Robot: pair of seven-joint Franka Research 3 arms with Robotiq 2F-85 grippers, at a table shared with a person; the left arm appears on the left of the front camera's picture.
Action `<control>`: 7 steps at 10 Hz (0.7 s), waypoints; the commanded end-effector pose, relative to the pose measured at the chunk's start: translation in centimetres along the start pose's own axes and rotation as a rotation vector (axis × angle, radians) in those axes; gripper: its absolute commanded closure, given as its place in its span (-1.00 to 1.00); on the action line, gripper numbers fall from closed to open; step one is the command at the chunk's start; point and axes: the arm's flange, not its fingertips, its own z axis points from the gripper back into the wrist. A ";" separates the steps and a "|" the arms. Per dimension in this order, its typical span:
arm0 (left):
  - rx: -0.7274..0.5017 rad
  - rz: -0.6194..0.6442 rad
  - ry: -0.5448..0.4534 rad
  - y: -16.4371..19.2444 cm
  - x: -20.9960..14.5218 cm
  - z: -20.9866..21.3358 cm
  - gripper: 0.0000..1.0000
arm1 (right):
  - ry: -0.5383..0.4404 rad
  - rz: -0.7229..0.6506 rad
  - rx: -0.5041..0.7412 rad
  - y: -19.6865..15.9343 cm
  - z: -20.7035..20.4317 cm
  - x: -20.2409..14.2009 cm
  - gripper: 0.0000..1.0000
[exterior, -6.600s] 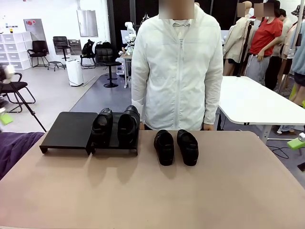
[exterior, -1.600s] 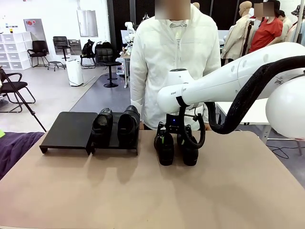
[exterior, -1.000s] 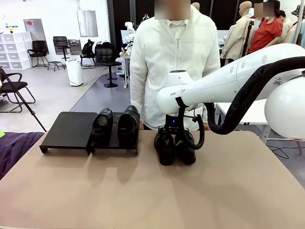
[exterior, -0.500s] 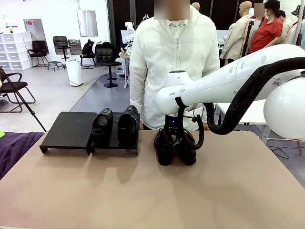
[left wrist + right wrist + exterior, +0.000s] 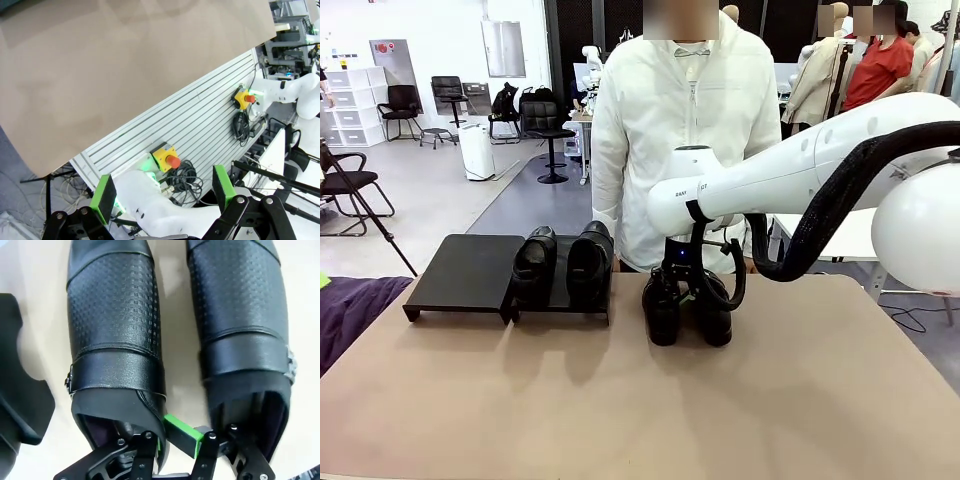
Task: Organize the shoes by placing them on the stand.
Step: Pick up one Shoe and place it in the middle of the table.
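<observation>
Four black shoes are counted. Two of them, one shoe [image 5: 534,265] and a second shoe [image 5: 590,258], are stood side by side on the right section of the stand [image 5: 468,268]; its left section is bare. The other two shoes are set close together on the bench [image 5: 620,400], just beside the stand's right end, with toes turned away from the robot's side. The right arm [image 5: 800,165] is lowered over their heel ends.

In the right wrist view, the right arm's fingers [image 5: 180,434] are seen clenched on the inner side wall of one bench shoe [image 5: 115,340] at its opening. One finger is tucked inside, and the green pad is pressed outside, in the gap toward the other bench shoe [image 5: 240,325].

The left arm's fingers [image 5: 222,186] are spread wide with nothing between them. They are held above the bench edge and a slatted panel [image 5: 200,125], on which two yellow stop buttons [image 5: 166,156] are mounted. One person [image 5: 685,130] in a white jacket is seen at the far side.
</observation>
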 end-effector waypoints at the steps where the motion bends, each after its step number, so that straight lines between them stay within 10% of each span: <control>1: -0.014 -0.018 -0.005 -0.1 -0.1 0.1 -1.00 | 0.019 0.052 0.064 -0.4 2.2 -0.4 1.00; 7: -0.014 -0.018 -0.005 -0.1 -0.1 0.1 -1.00 | 0.154 0.224 0.233 -9.9 15.2 -16.2 1.00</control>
